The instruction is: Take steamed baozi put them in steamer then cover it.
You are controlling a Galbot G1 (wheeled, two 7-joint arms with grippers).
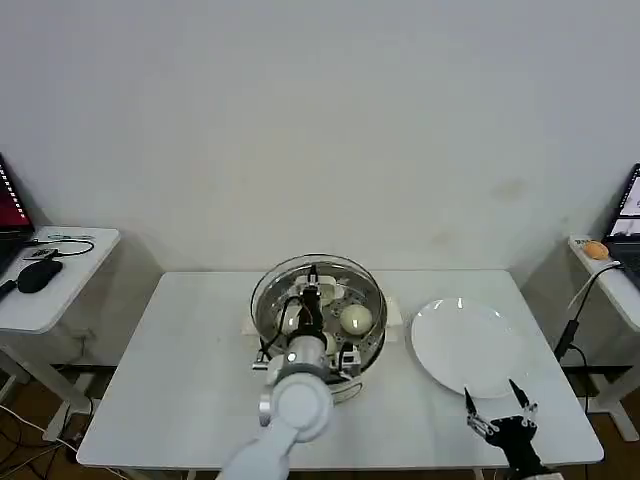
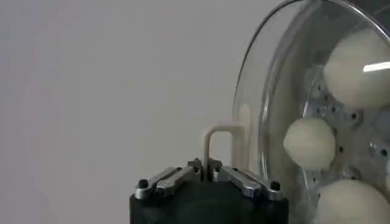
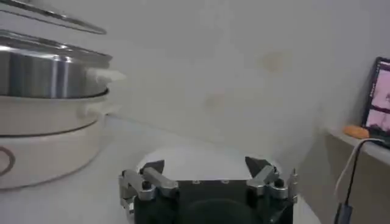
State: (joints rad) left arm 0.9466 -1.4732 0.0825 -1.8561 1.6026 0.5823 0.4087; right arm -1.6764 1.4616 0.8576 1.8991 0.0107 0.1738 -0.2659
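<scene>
The steamer (image 1: 372, 346) stands mid-table, shiny steel on a white base (image 3: 42, 143). Round off-white baozi (image 1: 356, 319) lie on its perforated tray; three show through the glass in the left wrist view (image 2: 309, 143). The clear glass cover (image 1: 270, 290) hangs just over the steamer, its metal rim (image 3: 55, 16) a little above the steel wall (image 3: 49, 73). My left gripper (image 1: 311, 291) is above the pot, shut on the cover's whitish handle (image 2: 222, 135). My right gripper (image 1: 500, 410) stands open near the table's front right edge, nothing between its fingers.
A flat white plate (image 1: 468, 345) lies right of the steamer, just beyond the right gripper. A side table with a mouse (image 1: 38, 274) and laptop stands at far left. Another, with an orange object (image 1: 596, 250) and a hanging cable, stands at far right.
</scene>
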